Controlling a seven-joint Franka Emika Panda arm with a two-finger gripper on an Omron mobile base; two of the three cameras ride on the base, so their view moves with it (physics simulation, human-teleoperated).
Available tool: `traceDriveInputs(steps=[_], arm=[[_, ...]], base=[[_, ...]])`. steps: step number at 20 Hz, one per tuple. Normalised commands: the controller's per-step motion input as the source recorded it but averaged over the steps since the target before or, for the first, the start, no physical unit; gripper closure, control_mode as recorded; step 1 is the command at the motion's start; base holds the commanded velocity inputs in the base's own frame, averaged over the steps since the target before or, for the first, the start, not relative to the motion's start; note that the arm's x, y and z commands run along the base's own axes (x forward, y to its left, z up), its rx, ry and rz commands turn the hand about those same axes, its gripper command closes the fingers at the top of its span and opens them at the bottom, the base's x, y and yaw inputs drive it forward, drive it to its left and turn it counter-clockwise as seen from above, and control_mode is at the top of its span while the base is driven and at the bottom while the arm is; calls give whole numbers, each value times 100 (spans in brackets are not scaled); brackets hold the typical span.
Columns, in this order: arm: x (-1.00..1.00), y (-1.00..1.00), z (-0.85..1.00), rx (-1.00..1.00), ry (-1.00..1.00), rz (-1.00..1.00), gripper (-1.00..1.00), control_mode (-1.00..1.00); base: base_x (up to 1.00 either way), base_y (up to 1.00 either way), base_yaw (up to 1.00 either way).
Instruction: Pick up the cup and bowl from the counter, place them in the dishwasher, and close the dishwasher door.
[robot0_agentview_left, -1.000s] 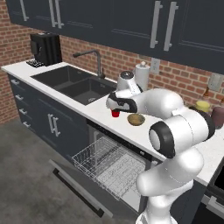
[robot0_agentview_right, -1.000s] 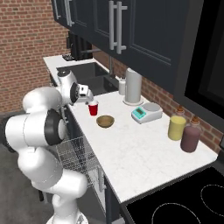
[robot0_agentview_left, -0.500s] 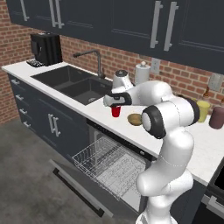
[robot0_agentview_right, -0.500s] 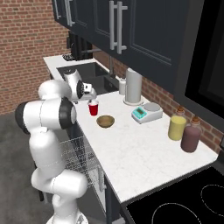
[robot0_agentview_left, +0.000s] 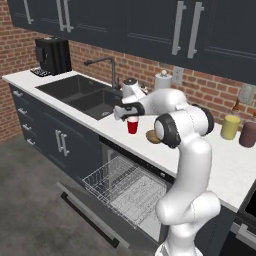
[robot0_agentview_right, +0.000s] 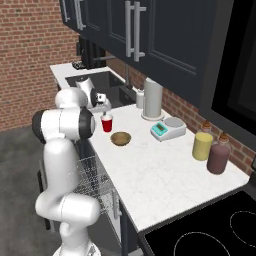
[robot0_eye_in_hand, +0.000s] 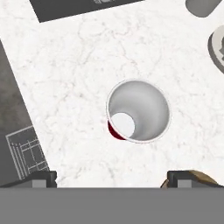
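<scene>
In the left base view, the sink (robot0_agentview_left: 80, 95) sits at nine o'clock of the cup (robot0_agentview_left: 132, 125), which stands upright on the counter (robot0_agentview_left: 215, 165). The gripper (robot0_agentview_left: 128, 110) hovers right above the cup, jaws spread wide, holding nothing. The bowl (robot0_agentview_left: 152, 136) lies just beside the cup at four o'clock, partly behind the arm. Below the counter edge the dishwasher (robot0_agentview_left: 125, 187) has its rack pulled out over the lowered dishwasher door (robot0_agentview_left: 90, 216). In the hand view, the cup (robot0_eye_in_hand: 138, 111) shows its white inside between the two fingertips (robot0_eye_in_hand: 40, 177).
</scene>
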Motion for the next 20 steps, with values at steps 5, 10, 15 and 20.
traceDriveInputs(steps=[5, 10, 15, 20], arm=[[40, 2, -16, -2, 0, 0, -100, -100], [28, 0, -19, -2, 4, 0, -100, -100], [17, 0, -20, -2, 6, 0, -100, -100], [11, 0, -15, -2, 10, 0, -100, -100]], base=[[0, 0, 0], [0, 0, 0], [0, 0, 0], [0, 0, 0]])
